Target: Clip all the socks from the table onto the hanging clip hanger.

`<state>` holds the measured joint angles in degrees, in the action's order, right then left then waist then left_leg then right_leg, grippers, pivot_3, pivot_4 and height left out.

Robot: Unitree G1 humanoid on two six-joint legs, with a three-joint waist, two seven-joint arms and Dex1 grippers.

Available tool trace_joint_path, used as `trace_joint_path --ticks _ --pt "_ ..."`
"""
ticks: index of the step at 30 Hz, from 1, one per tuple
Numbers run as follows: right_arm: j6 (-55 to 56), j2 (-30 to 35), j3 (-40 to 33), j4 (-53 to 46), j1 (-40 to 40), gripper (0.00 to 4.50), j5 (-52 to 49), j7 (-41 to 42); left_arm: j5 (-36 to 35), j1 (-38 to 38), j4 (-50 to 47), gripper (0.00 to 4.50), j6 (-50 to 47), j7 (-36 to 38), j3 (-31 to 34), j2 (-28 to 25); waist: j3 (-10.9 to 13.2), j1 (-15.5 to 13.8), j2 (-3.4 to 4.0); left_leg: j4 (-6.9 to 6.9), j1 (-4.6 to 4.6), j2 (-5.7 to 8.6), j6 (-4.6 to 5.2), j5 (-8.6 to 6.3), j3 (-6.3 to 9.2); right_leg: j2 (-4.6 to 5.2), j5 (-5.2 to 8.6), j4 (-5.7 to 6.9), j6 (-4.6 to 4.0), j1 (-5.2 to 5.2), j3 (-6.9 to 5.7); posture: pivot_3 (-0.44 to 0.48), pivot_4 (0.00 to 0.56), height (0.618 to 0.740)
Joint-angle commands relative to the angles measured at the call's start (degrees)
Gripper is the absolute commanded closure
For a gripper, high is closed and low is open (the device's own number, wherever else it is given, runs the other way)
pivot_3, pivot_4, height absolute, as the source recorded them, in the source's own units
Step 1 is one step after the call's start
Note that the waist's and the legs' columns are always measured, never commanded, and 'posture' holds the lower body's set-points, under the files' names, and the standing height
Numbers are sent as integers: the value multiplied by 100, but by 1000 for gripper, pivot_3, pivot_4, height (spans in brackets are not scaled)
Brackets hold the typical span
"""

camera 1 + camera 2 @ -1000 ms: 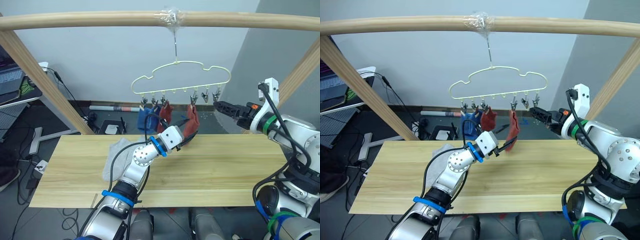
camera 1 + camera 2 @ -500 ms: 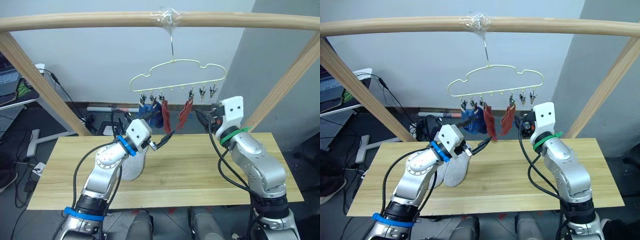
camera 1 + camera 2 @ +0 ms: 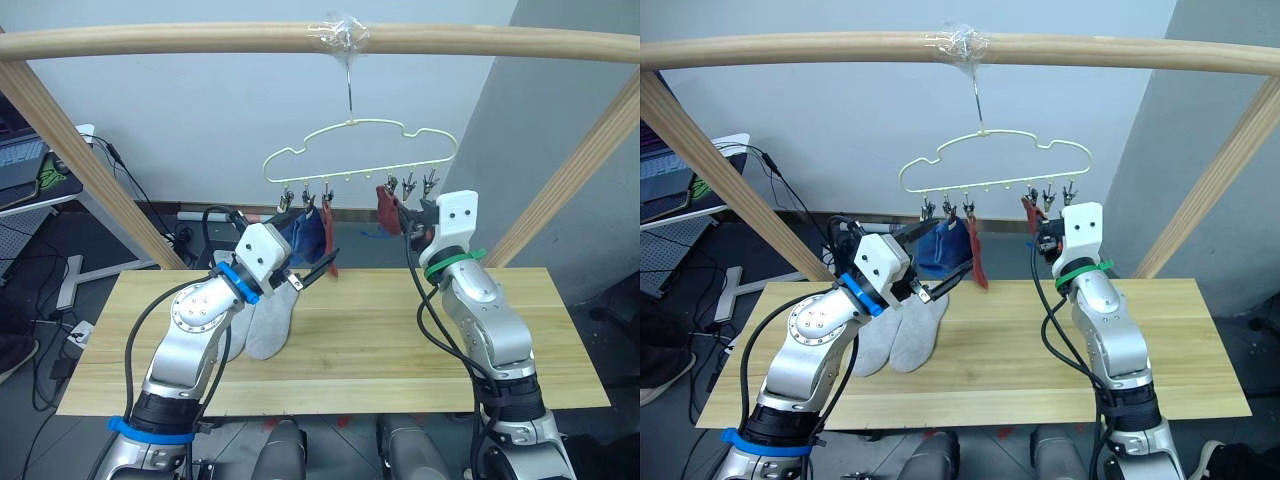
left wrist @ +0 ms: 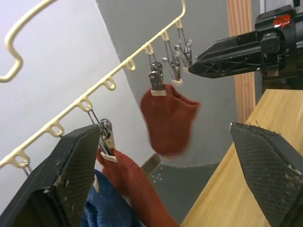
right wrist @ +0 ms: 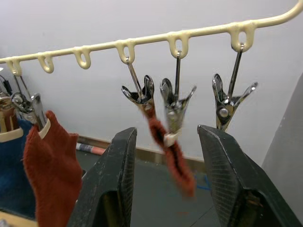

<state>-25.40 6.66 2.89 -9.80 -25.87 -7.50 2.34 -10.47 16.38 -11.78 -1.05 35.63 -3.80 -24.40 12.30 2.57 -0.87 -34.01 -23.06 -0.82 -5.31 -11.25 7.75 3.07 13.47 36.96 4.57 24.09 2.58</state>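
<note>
The cream clip hanger (image 3: pixel 352 146) hangs from the pole with two blue socks (image 3: pixel 303 232) and a rust red sock (image 3: pixel 329 246) clipped at its left. Another red sock (image 3: pixel 385 208) hangs from a clip further right, swinging and blurred (image 5: pixel 169 151). Two light grey socks (image 3: pixel 912 336) lie side by side on the table (image 3: pixel 400 340), under my left arm. My left gripper (image 3: pixel 311 272) is open and empty, just below the blue socks. Just below the right-hand clips (image 5: pixel 222 104), my right gripper (image 3: pixel 411 226) is part open beside the swinging red sock.
A round wooden pole frame (image 3: pixel 200 40) spans the top, with slanted legs (image 3: pixel 85 165) at both sides of the table. Behind the table are cables and a desk (image 3: pixel 30 175) at the far left.
My left gripper has drawn back left from the red sock. My right arm swung in from the far right up to the clips. The right-hand red sock now swings.
</note>
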Motion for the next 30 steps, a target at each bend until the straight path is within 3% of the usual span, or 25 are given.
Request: trace_joint_path --ticks 1,7,8,11,30 --pt "377 -49 -147 289 -327 2371 180 -116 9 78 -210 0 51 -46 65 7 0 -5 0 0 0 0 0 0 1 0 0 1 -1 0 -1 63 201 740" --pt "665 -64 -259 842 -613 2371 300 -124 -1 105 -236 0 28 -43 81 -13 0 -37 0 2 -2 0 0 0 0 0 -11 -1 20 0 0 63 201 740" --pt "704 -67 -269 916 -658 2371 306 -120 -14 84 -265 0 24 -34 92 -26 1 -36 1 4 -1 0 0 0 0 0 -12 -1 20 0 0 104 203 740" --pt "784 -67 -279 1047 -738 3214 322 -129 -31 63 -309 0 9 -22 112 -52 1 -58 1 4 -1 0 0 0 1 0 -12 0 20 1 -1 104 203 740" --pt "927 -173 -186 1285 -977 3214 549 -128 -48 71 -354 0 13 -35 91 -19 1 -81 1 4 0 0 0 0 1 0 -12 2 20 0 -1 115 192 740"
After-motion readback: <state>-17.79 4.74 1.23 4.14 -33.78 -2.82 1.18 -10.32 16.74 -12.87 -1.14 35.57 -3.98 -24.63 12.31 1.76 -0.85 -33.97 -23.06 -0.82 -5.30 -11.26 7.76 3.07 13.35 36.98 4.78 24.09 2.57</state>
